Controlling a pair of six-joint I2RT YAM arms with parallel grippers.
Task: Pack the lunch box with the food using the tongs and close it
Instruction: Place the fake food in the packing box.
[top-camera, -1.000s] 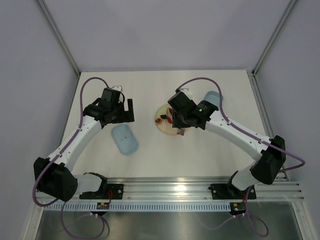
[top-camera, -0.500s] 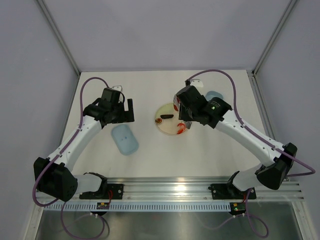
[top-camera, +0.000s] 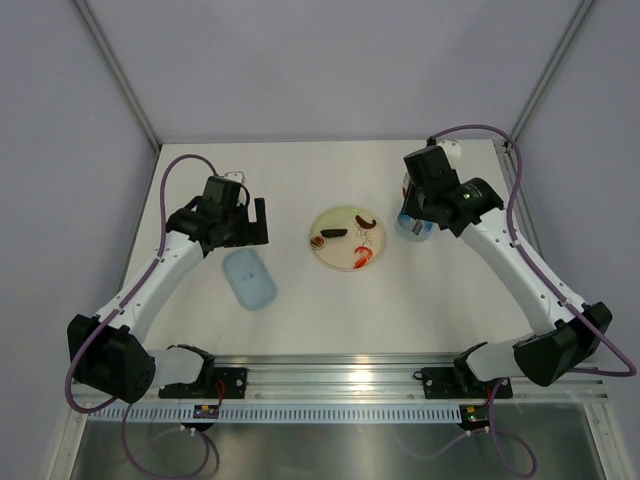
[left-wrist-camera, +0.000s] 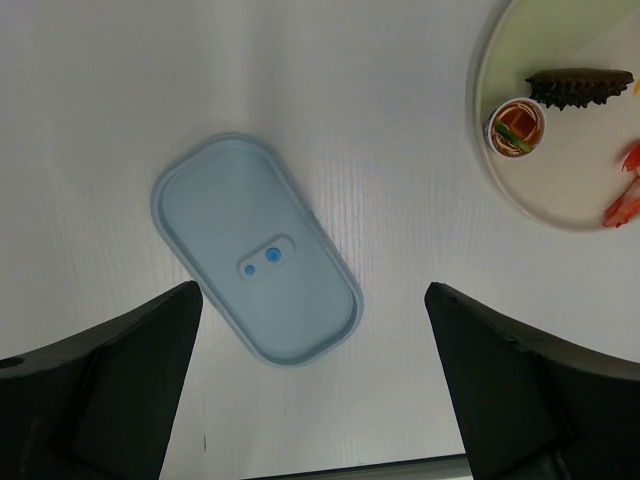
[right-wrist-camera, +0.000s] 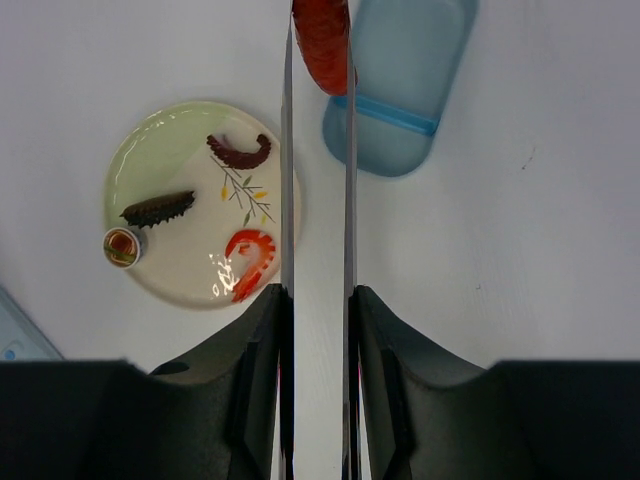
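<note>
Lying nearest the arm bases, on the left part of the white table (top-camera: 330, 320), is the flat blue lid (top-camera: 249, 278) of the lunch box, set at a slant and touching nothing else. Just beyond it the left gripper (left-wrist-camera: 312, 288) hangs over the table with its jaws spread as wide as they go and nothing between them; from its wrist camera the lid shows below and between the two fingers. Around the middle of the table sits the round pale plate (right-wrist-camera: 175, 150) with four food pieces on it: a red shrimp (right-wrist-camera: 248, 262) at its near right side, a small round dark piece (right-wrist-camera: 122, 246) at its left edge, a dark bumpy piece (right-wrist-camera: 158, 209) just right of that, and a curved dark brown piece (right-wrist-camera: 240, 153) at the far right. To the right of the plate and a little farther back stands the lunch box (right-wrist-camera: 380, 150), an open pale-blue tub with a blue divider across it, close to the plate but not touching it. Above it is the right gripper (right-wrist-camera: 318, 295), its jaws partly closed on the arms of the tongs (right-wrist-camera: 288, 200). The tongs point away from the gripper, and their tips pinch a red sausage (right-wrist-camera: 322, 35), which from the wrist camera overlaps the tub's left rim; whether it touches the tub I cannot tell.
</note>
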